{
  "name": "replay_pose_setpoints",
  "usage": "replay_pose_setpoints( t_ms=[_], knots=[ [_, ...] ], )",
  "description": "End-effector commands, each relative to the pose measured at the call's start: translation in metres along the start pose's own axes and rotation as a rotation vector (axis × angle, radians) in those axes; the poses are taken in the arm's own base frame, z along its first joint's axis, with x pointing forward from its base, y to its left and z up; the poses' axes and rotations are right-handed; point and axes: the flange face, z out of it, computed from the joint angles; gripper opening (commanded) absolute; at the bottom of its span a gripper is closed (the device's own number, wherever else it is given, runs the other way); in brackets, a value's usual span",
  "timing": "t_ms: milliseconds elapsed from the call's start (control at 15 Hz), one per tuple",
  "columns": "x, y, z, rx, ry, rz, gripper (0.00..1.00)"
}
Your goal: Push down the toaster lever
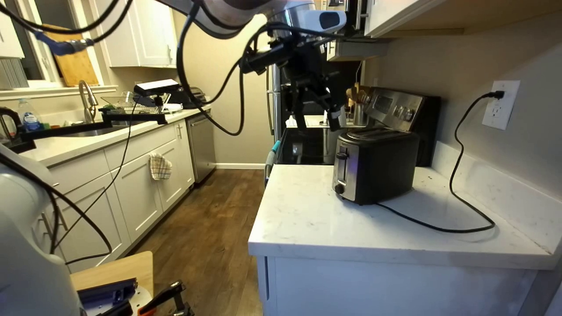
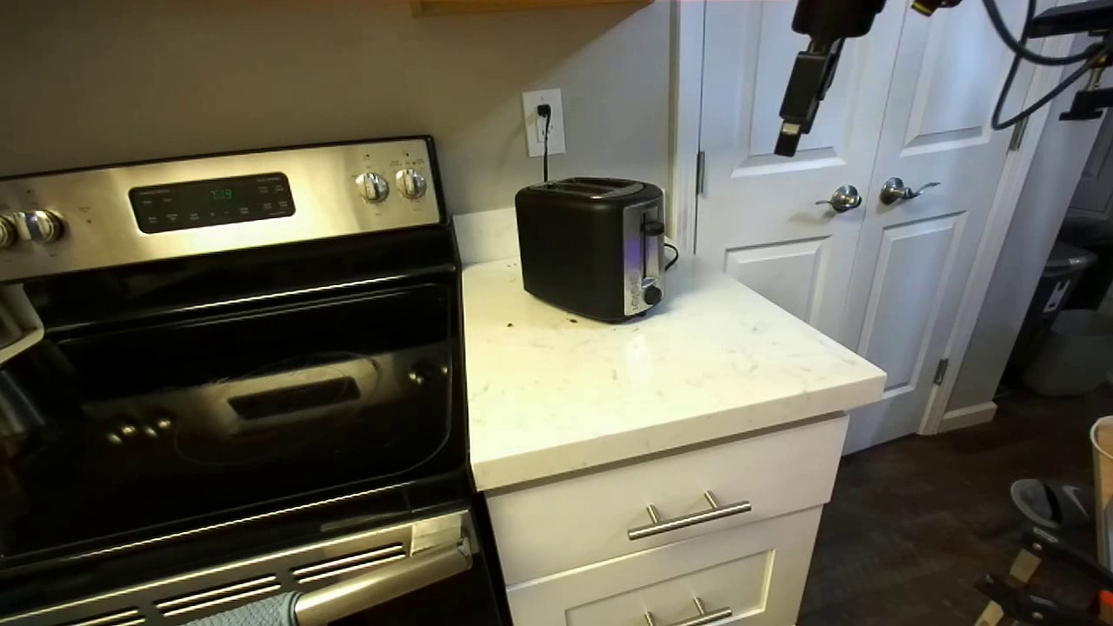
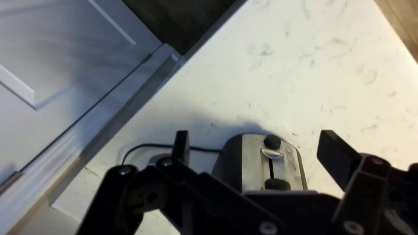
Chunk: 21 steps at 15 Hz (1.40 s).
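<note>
Wrist view: I hold the gripper spread wide, gripping nothing, while the toaster, low right of centre, faces its raised lever across the counter, presumably for easy reaching.

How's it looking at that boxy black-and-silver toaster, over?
Black jaws open, empty. Small black lever raised on toaster. Thin black cord clear of lever.

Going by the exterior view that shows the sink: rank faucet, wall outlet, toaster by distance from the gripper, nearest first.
From the gripper, in an exterior view:
1. Toaster: on the counter, below the gripper and toward picture right.
2. Wall outlet: above the counter, far picture right.
3. Faucet: across the kitchen, picture left.
</note>
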Motion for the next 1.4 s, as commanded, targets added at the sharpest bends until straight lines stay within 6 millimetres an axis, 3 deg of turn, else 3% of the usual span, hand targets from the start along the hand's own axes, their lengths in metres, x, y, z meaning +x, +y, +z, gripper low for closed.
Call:
replay_pose_setpoints(
  t_ms=[0,133,200,333,1000,1333],
  knots=[
    [0.049,-0.013,0.016,0.025,0.067,0.022,1.0],
    [0.066,-0.017,0.027,0.039,0.084,0.035,1.0],
    [0.073,-0.018,0.033,0.042,0.09,0.04,0.75],
    [0.083,-0.017,0.043,0.049,0.095,0.042,0.68],
    [0.101,-0.024,0.059,0.077,0.108,0.058,0.02],
    [0.107,-0.034,0.073,0.076,0.124,0.035,0.0]
  ],
)
